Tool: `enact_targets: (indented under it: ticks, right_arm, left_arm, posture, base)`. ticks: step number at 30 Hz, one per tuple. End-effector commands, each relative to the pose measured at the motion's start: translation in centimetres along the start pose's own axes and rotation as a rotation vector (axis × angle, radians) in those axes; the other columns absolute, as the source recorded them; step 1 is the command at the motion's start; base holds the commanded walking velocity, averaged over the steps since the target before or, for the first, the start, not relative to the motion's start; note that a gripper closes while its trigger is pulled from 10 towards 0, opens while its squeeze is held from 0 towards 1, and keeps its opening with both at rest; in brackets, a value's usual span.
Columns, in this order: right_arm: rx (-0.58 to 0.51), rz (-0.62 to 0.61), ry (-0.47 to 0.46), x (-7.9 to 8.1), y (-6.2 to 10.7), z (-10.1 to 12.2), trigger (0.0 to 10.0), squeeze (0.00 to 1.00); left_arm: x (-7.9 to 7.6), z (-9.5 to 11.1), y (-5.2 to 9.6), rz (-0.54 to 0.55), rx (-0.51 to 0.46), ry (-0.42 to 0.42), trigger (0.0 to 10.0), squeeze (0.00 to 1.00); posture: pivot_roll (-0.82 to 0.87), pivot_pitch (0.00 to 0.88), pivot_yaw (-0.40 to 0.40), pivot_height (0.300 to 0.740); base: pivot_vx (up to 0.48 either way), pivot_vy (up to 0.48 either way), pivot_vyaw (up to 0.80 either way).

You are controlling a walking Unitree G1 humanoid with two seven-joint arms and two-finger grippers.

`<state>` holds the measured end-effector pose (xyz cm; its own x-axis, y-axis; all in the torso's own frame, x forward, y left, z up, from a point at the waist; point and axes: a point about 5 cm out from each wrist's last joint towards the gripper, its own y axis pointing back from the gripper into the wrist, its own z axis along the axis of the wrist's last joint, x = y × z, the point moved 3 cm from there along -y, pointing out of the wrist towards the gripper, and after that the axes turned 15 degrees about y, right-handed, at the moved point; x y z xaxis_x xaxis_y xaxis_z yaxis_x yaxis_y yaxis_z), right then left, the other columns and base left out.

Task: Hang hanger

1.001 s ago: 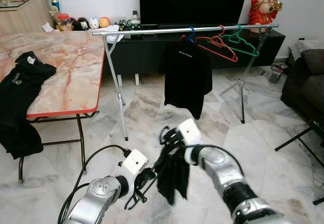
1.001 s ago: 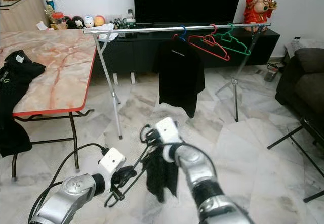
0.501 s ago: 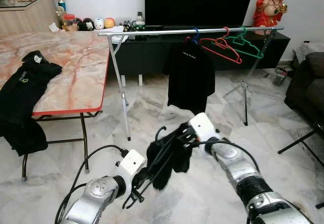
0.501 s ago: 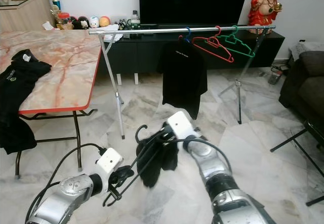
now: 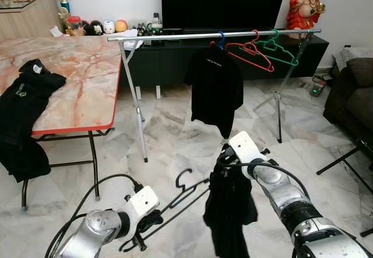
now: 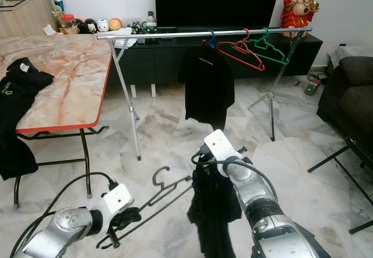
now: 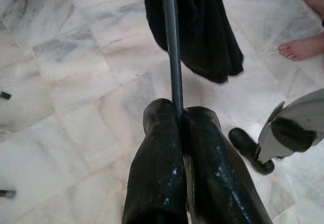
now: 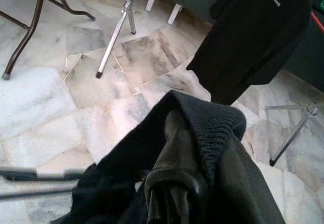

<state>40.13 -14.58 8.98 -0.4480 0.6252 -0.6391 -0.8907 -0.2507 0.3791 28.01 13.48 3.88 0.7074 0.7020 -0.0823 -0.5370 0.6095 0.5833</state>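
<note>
Down low over the marble floor [image 5: 175,135], the left gripper [image 7: 178,114] has its two black fingers pinched tight on the thin bar of a black hanger [image 5: 185,191], which slants up and away from it with the hook curling free in the air, well short of the clothes rail [image 5: 175,35]. Just to the right of that hook the right gripper [image 8: 174,128] is wrapped in a black garment [image 5: 228,208], the ribbed edge of the cloth folded over its fingers so that it carries the piece bunched at the top while the rest hangs limp toward the floor; the cloth hangs beside the far end of the hanger, and I cannot tell whether the two touch. Behind them the rail stands on its metal legs, spanning the room in front of a dark TV cabinet [image 5: 169,66] and the television [image 5: 224,2]. On the rail a black T-shirt [image 5: 217,92] hangs from a blue hanger [image 5: 220,38], with a red hanger [image 5: 252,54] and a green hanger [image 5: 280,48] empty beside it. Off to the left a marble-patterned surface [image 5: 81,83] with a red edge carries another black shirt [image 5: 23,95] that droops over its near side. A red figurine [image 5: 305,4] sits on the cabinet's right end, and a person's bare foot [image 7: 301,49] shows on the tiles in the left wrist view
</note>
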Motion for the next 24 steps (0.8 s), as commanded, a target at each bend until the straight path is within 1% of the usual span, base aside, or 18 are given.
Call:
enact_targets:
  ticks: [1, 3, 4, 5, 6, 8, 9, 11, 13, 15, 17, 18, 19, 21, 23, 24]
  right_arm:
    - [-0.066, -0.004, 0.007, -0.8, -0.2, 1.8, 10.0, 0.0]
    - [-0.084, 0.013, 0.003, -0.4, -0.3, 2.1, 10.0, 0.0]
    - [-0.112, 0.041, -0.006, 0.1, -0.3, 2.6, 10.0, 0.0]
    - [-0.141, 0.074, -0.014, 0.7, -0.4, 3.1, 10.0, 0.0]
    - [-0.199, 0.152, -0.021, 2.1, -0.3, 4.0, 10.0, 0.0]
    - [-0.223, 0.19, -0.012, 2.8, -0.3, 4.3, 10.0, 0.0]
    - [-0.249, 0.234, 0.007, 3.6, -0.1, 4.6, 10.0, 0.0]
    - [-0.269, 0.265, 0.015, 4.1, 0.0, 4.8, 10.0, 0.0]
    - [-0.286, 0.275, 0.015, 4.2, 0.1, 4.9, 10.0, 0.0]
    - [-0.289, 0.26, 0.04, 3.7, 0.1, 4.8, 10.0, 0.0]
    - [-0.278, 0.241, 0.047, 3.1, 0.1, 4.6, 10.0, 0.0]
    - [-0.262, 0.226, 0.062, 2.5, 0.1, 4.3, 10.0, 0.0]
    - [-0.262, 0.226, 0.062, 2.5, 0.1, 4.3, 10.0, 0.0]
    - [-0.246, 0.212, 0.083, 1.9, 0.1, 4.0, 10.0, 0.0]
    - [-0.234, 0.206, 0.102, 1.7, 0.1, 3.8, 10.0, 0.0]
    - [-0.215, 0.2, 0.136, 1.5, 0.1, 3.5, 10.0, 0.0]
  left_arm:
    - [0.2, 1.5, 0.0, 0.007, -0.047, -0.045, 10.0, 0.0]
    - [0.3, 1.8, -0.1, 0.015, -0.054, -0.043, 10.0, 0.0]
    - [0.2, 2.1, -0.3, 0.014, -0.076, -0.034, 10.0, 0.0]
    - [0.0, 2.5, -0.6, 0.008, -0.106, -0.015, 10.0, 0.0]
    - [-0.7, 3.4, -1.0, -0.013, -0.164, 0.014, 10.0, 0.0]
    - [-1.0, 3.7, -1.1, -0.024, -0.181, 0.022, 10.0, 0.0]
    - [-1.3, 3.8, -1.3, -0.034, -0.18, 0.01, 10.0, 0.0]
    - [-1.5, 3.8, -1.5, -0.046, -0.181, 0.008, 10.0, 0.0]
    - [-1.8, 3.8, -1.5, -0.067, -0.179, 0.005, 10.0, 0.0]
    - [-1.7, 3.5, -1.4, -0.068, -0.159, -0.004, 10.0, 0.0]
    - [-1.1, 3.0, -1.2, -0.042, -0.132, -0.024, 10.0, 0.0]
    - [-0.3, 2.3, -1.1, -0.002, -0.096, -0.049, 10.0, 0.0]
    - [-0.3, 2.3, -1.1, -0.002, -0.096, -0.049, 10.0, 0.0]
    - [0.6, 1.6, -0.8, 0.039, -0.05, -0.101, 10.0, 0.0]
    - [0.9, 1.4, -0.6, 0.046, -0.031, -0.129, 10.0, 0.0]
    - [1.3, 1.1, -0.4, 0.054, 0.004, -0.186, 10.0, 0.0]
  posture:
    - [0.14, 0.0, -0.04, 0.74]
    - [0.14, 0.0, -0.038, 0.74]
    - [0.13, 0.0, -0.038, 0.74]
    - [0.13, 0.0, -0.038, 0.74]
    - [0.13, 0.0, -0.038, 0.74]
    - [0.13, 0.0, -0.038, 0.74]
    - [0.14, 0.0, -0.042, 0.74]
    - [0.14, 0.0, -0.042, 0.74]
    - [0.13, 0.0, -0.04, 0.74]
    - [0.14, 0.0, -0.04, 0.74]
    - [0.14, 0.0, -0.039, 0.74]
    - [0.13, 0.0, -0.039, 0.74]
    - [0.13, 0.0, -0.039, 0.74]
    - [0.13, 0.0, -0.039, 0.74]
    - [0.14, 0.0, -0.04, 0.74]
    - [0.14, 0.0, -0.04, 0.74]
  base:
    - [0.0, 0.0, 0.0]
    - [0.0, 0.0, 0.0]
    - [0.0, 0.0, 0.0]
    - [0.0, 0.0, 0.0]
    - [0.0, 0.0, 0.0]
    - [0.0, 0.0, 0.0]
    - [0.0, 0.0, 0.0]
    - [0.0, 0.0, 0.0]
    - [0.0, 0.0, 0.0]
    - [0.0, 0.0, 0.0]
    - [0.0, 0.0, 0.0]
    - [0.0, 0.0, 0.0]
    - [0.0, 0.0, 0.0]
    - [0.0, 0.0, 0.0]
    - [0.0, 0.0, 0.0]
    - [0.0, 0.0, 0.0]
